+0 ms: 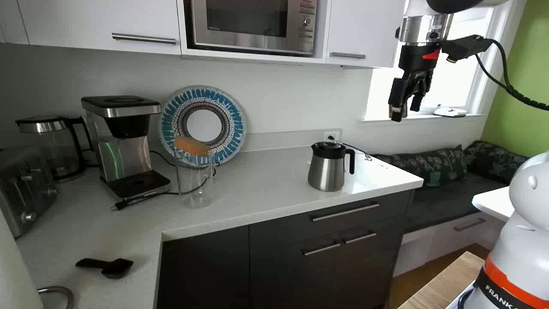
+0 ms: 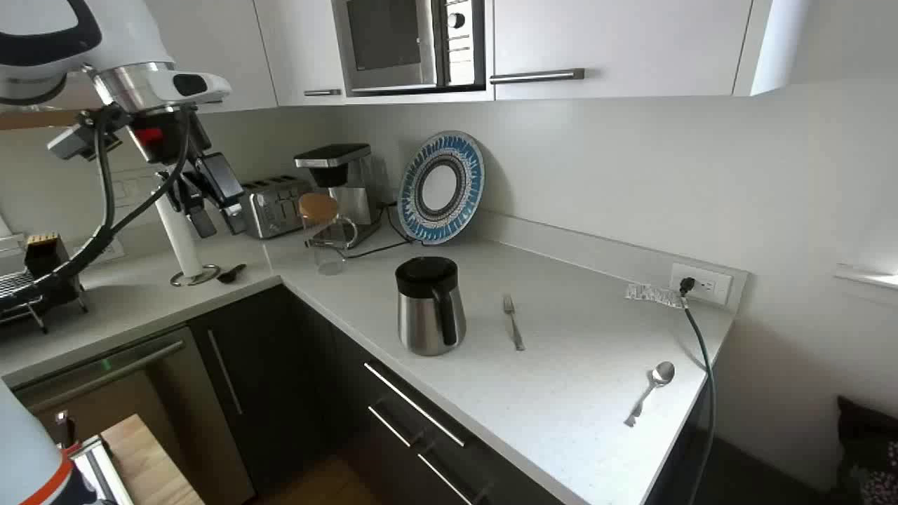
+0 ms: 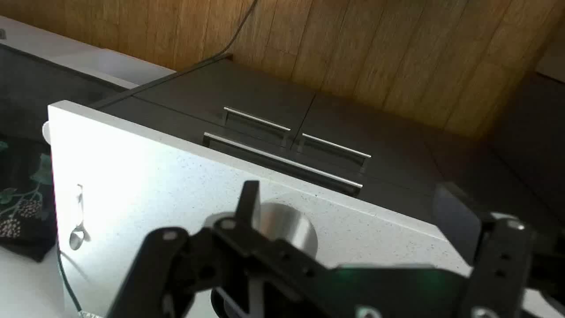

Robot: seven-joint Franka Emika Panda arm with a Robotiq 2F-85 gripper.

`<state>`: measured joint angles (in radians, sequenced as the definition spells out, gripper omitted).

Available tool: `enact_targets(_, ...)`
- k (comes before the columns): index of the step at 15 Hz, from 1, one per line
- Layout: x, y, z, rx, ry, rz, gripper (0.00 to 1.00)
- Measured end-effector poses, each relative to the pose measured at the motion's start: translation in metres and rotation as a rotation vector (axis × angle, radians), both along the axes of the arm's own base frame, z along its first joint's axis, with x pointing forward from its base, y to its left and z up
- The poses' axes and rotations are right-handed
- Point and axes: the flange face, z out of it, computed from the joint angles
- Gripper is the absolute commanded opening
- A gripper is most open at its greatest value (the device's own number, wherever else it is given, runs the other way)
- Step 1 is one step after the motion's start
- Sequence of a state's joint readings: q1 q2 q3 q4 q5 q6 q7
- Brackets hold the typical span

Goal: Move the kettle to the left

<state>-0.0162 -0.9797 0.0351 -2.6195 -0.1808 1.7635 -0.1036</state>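
The kettle (image 1: 327,174), silver-grey with a black lid and black handle, stands upright on the white counter in both exterior views (image 2: 429,324). Its handle points toward the counter's free end. In the wrist view the kettle (image 3: 293,227) is partly hidden behind one finger and the gripper's linkage. My gripper (image 1: 406,108) is up in the air, well above counter height and apart from the kettle. It also shows in an exterior view (image 2: 219,219), high at the left. In the wrist view the gripper's fingers (image 3: 353,210) are wide apart with nothing between them.
A coffee machine (image 1: 128,146), a glass carafe (image 1: 55,150), a toaster (image 2: 277,210) and a cork-topped glass jug (image 2: 326,242) stand toward the corner. A mosaic disc (image 2: 440,188) leans on the wall. A fork (image 2: 513,322) and spoon (image 2: 651,393) lie near the kettle. A microwave (image 1: 253,23) hangs above.
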Motion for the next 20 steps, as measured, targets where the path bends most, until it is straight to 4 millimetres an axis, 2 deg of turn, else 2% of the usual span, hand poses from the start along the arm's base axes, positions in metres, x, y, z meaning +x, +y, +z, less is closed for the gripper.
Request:
enact_targets(12, 0.001, -0.002, 0.001, -0.007, -0.001, 0.029, 1.0)
enact_targets(16, 0.017, -0.025, -0.004, -0.017, -0.04, 0.223, 1.0)
enact_targets(20, 0.047, -0.063, -0.03, 0.036, -0.093, 0.394, 1.0)
